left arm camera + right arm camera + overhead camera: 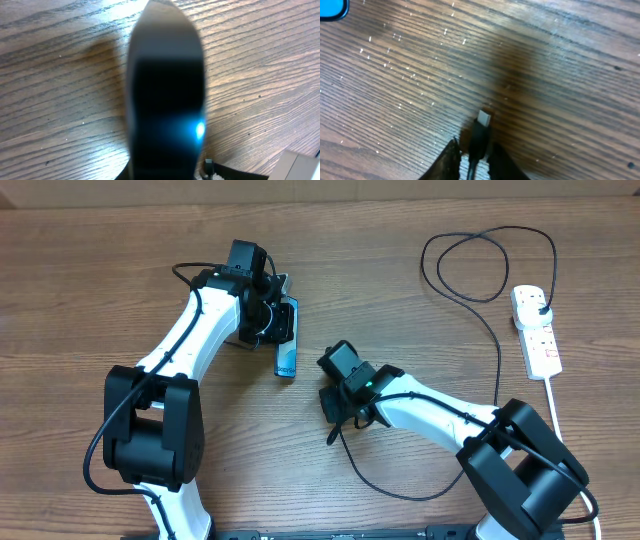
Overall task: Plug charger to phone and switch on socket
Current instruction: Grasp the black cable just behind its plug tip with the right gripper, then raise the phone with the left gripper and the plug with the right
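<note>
One phone (288, 350), one charger (479, 134) and one socket (537, 335) on one table (100, 280).

Robot lab, 2 arms (190, 330), wood table (80, 260)

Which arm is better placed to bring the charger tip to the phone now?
Right. The right gripper straddles the charger just behind its connector tip, not far from the phone. The left gripper is shut on the phone, so it can only steady it.
</note>
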